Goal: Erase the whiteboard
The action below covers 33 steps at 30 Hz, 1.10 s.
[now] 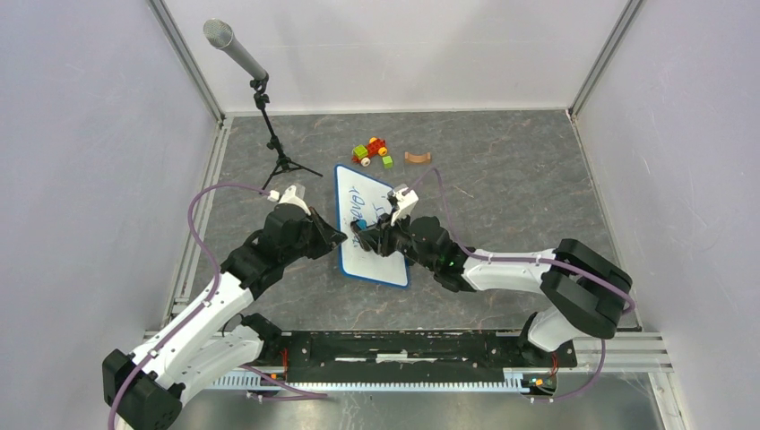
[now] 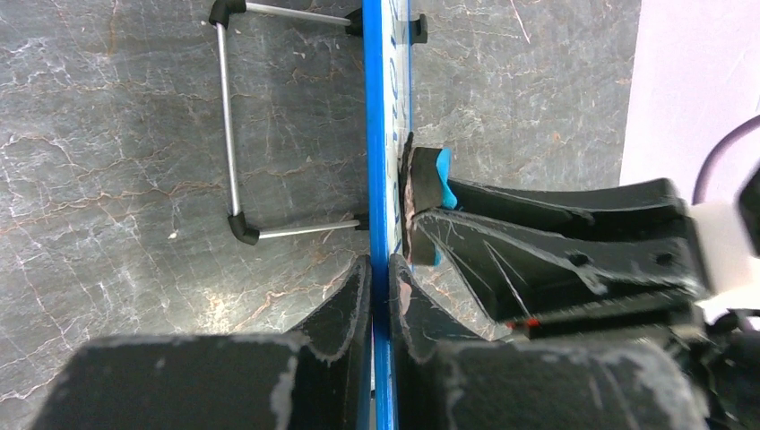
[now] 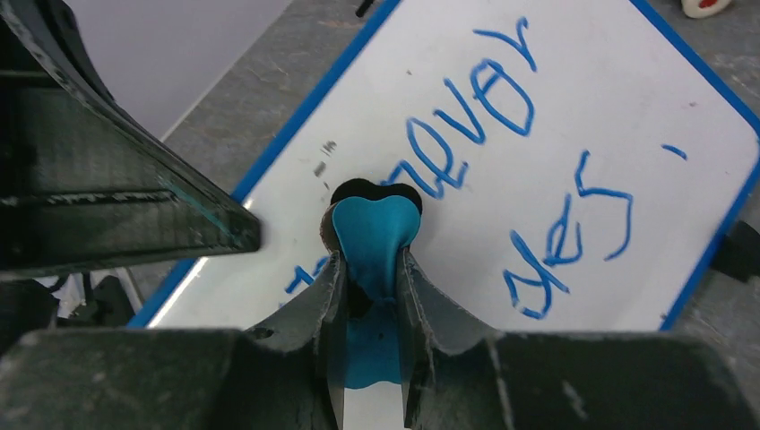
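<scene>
The whiteboard, propped on the counter between the arms, is pinched at its rim by the left jaws, and could be twisted loose or tipped if the blue eraser pinched in the right jaws is pressed too hard.

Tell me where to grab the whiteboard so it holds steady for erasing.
Pinch the whiteboard by its thin blue left rim, coming from the left, as the left gripper does. The edge fits between the fingers, leaving the written face free for the eraser.
</scene>
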Each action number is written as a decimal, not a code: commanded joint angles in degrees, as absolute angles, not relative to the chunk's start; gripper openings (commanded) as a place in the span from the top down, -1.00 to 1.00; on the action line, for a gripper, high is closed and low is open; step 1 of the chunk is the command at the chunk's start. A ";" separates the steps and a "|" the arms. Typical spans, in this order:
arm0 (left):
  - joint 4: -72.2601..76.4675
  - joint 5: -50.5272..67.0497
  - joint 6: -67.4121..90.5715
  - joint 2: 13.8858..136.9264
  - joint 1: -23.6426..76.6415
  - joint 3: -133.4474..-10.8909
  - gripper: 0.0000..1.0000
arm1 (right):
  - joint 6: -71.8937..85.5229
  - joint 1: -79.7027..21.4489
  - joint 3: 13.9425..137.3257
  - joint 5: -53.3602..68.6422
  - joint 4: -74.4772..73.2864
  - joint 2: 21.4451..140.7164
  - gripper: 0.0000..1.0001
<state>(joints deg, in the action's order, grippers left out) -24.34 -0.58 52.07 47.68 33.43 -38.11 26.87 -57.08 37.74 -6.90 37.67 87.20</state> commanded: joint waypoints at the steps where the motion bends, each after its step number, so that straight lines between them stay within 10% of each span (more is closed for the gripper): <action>1: -23.04 4.68 52.48 48.69 34.85 -39.19 0.95 | 29.89 -56.72 40.61 -3.89 40.25 90.03 0.48; 14: -24.52 2.54 51.53 48.68 34.73 -39.29 0.96 | 32.71 -48.31 28.75 -1.47 44.24 92.88 0.48; 33: -24.52 2.66 51.25 49.71 34.72 -39.50 0.95 | 18.84 -63.67 35.67 6.67 49.12 90.16 0.47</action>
<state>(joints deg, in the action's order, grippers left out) -26.20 -2.92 51.99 48.73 33.39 -38.96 16.84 -64.38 34.41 1.39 51.64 87.02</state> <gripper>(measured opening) 0.134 0.268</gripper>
